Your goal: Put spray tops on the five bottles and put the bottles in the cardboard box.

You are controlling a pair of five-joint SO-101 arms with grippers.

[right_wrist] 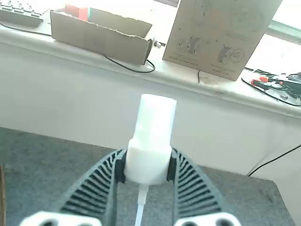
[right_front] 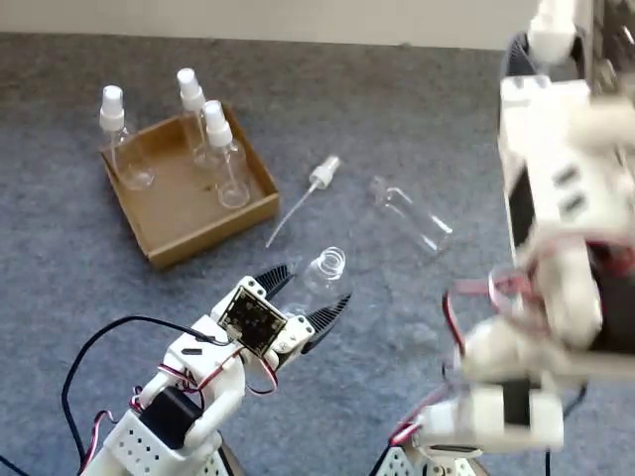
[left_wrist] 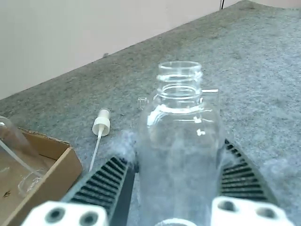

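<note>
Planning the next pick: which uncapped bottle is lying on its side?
The clear bottle beside the loose spray top, flat on the carpet. The other uncapped bottle stands upright at the left pincer.

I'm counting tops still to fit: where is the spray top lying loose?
In the high view, the loose spray top lies on the mat just right of the cardboard box, between it and the uncapped bottle lying on its side.
</note>
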